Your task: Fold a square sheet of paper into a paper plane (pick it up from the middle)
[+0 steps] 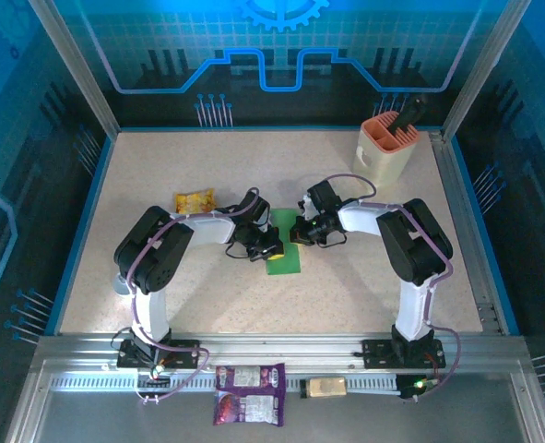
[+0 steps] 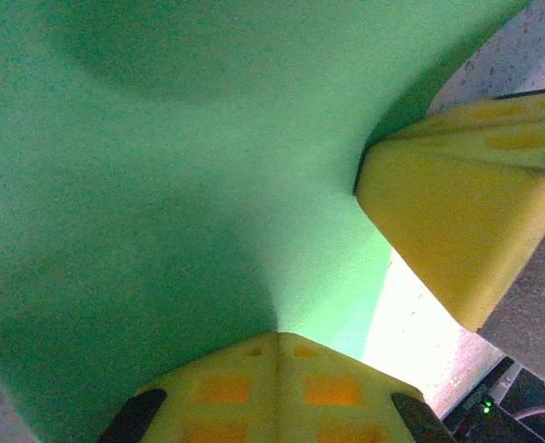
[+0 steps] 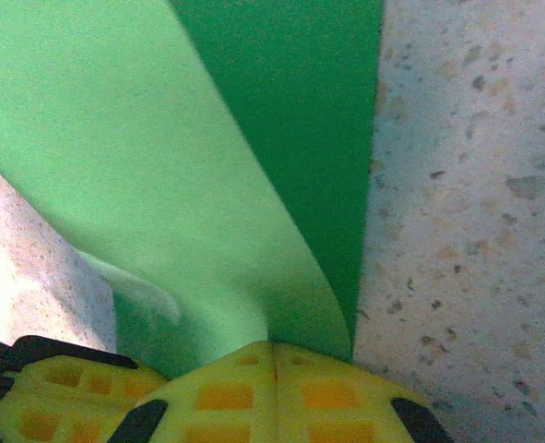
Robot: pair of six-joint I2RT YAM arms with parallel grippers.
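Top external view. Purple packet (image 1: 249, 392) and tan block (image 1: 327, 387) lay on the near rail. On the table (image 1: 207, 305), the square sheet of paper (image 1: 285, 260) sat at centre, with the left gripper (image 1: 265, 247) at its left edge and the right gripper (image 1: 302, 231) at its upper right. A yellow snack packet (image 1: 195, 200) lay apart to the left, and an orange holder (image 1: 385, 148) stood at far right.

Left wrist view. The left gripper (image 2: 277, 343) was clamped on green paper that bulged upward. The right gripper (image 2: 466, 221) touched the same sheet.

Right wrist view. The right gripper (image 3: 274, 355) was pinched on a raised flap curling over a darker green layer that lay flat.

Step, as judged: an early fold, with the flap lifted but not creased. The next move calls for the right gripper to release the pinched edge and regrip, align it, then press it flat without tearing.
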